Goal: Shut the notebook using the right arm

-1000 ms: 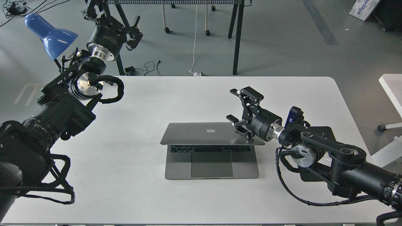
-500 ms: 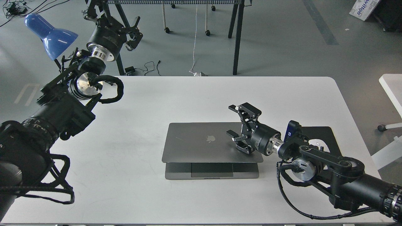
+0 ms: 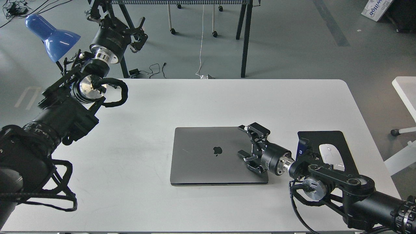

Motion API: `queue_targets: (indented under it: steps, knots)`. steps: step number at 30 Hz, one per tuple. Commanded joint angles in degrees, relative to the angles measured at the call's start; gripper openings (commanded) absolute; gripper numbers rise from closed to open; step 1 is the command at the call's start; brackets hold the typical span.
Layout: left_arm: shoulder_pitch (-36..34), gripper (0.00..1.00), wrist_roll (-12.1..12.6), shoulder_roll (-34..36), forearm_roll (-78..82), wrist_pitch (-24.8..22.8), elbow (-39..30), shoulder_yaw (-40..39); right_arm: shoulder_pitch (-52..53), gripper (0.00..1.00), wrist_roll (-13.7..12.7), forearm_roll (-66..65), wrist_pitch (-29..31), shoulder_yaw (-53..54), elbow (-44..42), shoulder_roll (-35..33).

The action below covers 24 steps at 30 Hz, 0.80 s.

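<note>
Left gripper (image 3: 138, 29) raised beyond the table's (image 3: 146, 107) far left corner, jaws spread, empty. Notebook (image 3: 208, 159) mid-table, lid flat down, logo up. Right gripper (image 3: 248, 149) over the lid's right edge, jaws wide apart, clasping nothing; lower finger on the lid. Mouse (image 3: 331, 152) on black pad (image 3: 325, 138) at right.

A single view looks from the robot's own head, forward and steeply down onto the white rounded-corner tabletop (image 3: 208, 104), near enough that the table fills most of the picture. The black left arm (image 3: 61, 110) enters from the left edge, the black right arm (image 3: 351, 191) from the lower right. Grey floor (image 3: 292, 39) lies beyond the far edge.
</note>
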Motion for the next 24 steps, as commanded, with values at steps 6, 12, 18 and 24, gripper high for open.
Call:
queue_targets:
  steps: [6,12,18,24]
  knots:
    - [0.0,1.0,0.0,-0.03,0.0,0.0,0.0,0.0,0.01,1.0,-0.02,0.09,-0.09,-0.46,-1.91,0.7]
    - [0.0,1.0,0.0,0.06,0.0,0.0,0.0,0.0,0.8,1.0,-0.02,0.26,-0.09,-0.11,-0.94,0.7]
    - [0.0,1.0,-0.09,-0.02,0.0,0.0,0.0,0.0,1.07,1.0,0.25,0.26,0.17,3.22,3.62,-2.1]
    - [0.0,1.0,-0.09,0.06,0.0,0.0,0.0,0.0,1.07,1.0,0.16,0.35,0.35,18.32,4.42,-4.4]
